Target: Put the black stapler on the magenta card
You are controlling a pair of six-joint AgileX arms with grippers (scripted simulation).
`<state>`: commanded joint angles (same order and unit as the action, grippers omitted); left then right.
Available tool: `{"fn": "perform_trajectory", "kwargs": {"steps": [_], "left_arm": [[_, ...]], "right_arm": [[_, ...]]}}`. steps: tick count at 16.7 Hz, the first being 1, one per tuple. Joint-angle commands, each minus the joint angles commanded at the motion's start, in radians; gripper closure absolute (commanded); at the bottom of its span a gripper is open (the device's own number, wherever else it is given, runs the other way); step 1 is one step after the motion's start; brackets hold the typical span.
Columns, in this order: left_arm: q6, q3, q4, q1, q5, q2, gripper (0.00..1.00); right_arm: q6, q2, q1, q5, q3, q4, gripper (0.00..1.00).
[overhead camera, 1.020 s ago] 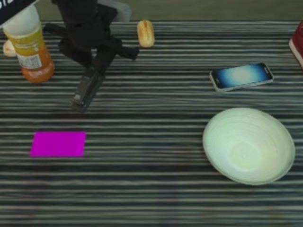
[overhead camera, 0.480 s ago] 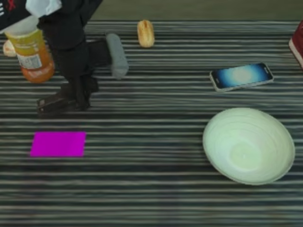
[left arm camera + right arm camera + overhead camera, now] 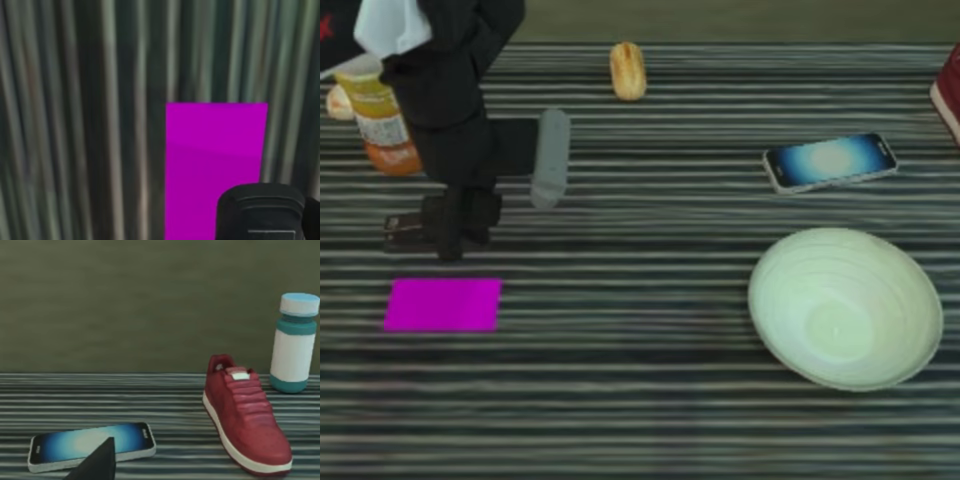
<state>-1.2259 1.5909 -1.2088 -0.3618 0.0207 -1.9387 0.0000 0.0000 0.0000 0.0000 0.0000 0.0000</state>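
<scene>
The black stapler (image 3: 405, 230) hangs level and crosswise just above the striped table at the left, with my left gripper (image 3: 455, 228) shut on its middle. It is a little behind the far edge of the magenta card (image 3: 443, 304), which lies flat and bare. In the left wrist view the stapler's rounded end (image 3: 260, 212) overlaps the near part of the magenta card (image 3: 215, 150). My right arm is outside the top view. Only one of its dark fingertips (image 3: 97, 462) shows in the right wrist view, in front of the phone.
An orange bottle (image 3: 380, 120) stands behind my left arm and a bread roll (image 3: 628, 70) lies at the back. A phone (image 3: 830, 160), a pale bowl (image 3: 845, 305) and a red shoe (image 3: 247, 417) with a white and teal bottle (image 3: 295, 342) occupy the right side.
My left gripper carried the stapler left and toward the front, turning it from slanted to crosswise. It now sits closer to the magenta card.
</scene>
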Motion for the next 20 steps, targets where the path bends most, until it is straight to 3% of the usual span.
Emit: {"fn": "perform_trajectory", "kwargs": {"steps": [6, 14, 20], "left_arm": [[-0.003, -0.012, 0.016, -0.002, -0.001, -0.007, 1.00], [-0.056, -0.253, 0.333, 0.055, 0.001, -0.072, 1.00], [-0.064, -0.284, 0.366, 0.063, 0.001, -0.083, 1.00]], "right_arm": [[0.000, 0.000, 0.000, 0.000, 0.000, 0.000, 0.00], [0.000, 0.000, 0.000, 0.000, 0.000, 0.000, 0.00], [0.000, 0.000, 0.000, 0.000, 0.000, 0.000, 0.00]]}}
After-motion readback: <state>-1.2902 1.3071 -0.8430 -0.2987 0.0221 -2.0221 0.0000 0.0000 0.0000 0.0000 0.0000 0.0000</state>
